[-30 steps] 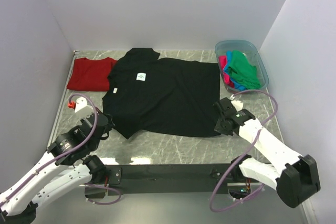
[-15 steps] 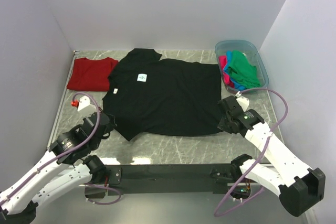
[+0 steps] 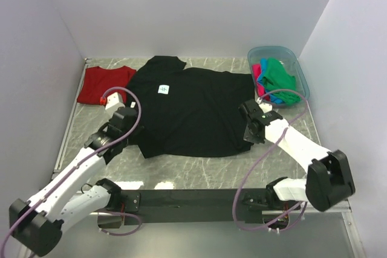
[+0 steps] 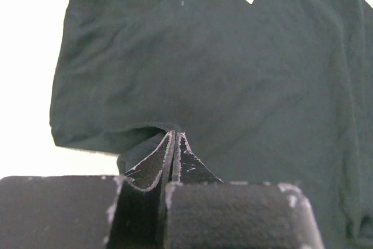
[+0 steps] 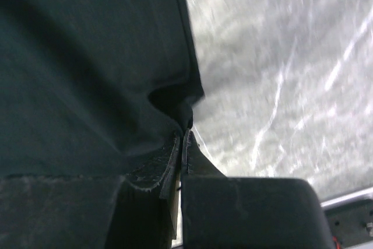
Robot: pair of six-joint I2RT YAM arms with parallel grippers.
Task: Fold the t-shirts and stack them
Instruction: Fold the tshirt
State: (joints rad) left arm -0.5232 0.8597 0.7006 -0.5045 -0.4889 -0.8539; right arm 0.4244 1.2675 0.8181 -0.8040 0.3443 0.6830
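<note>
A large black t-shirt with a small white label lies spread on the marble table. My left gripper is shut on the shirt's near left edge; in the left wrist view the cloth bunches at the closed tips. My right gripper is shut on the shirt's near right edge; in the right wrist view the hem is pinched at the tips. A dark red t-shirt lies folded at the far left. Green, pink and blue shirts sit in the tub.
A translucent blue plastic tub stands at the far right corner. Walls close in the table on three sides. Bare marble lies between the shirt and the black base bar at the near edge.
Both grippers have moved inward and forward over the shirt, carrying its near edges with them. The shirt's near left corner has lowered and the near edge has shifted back.
</note>
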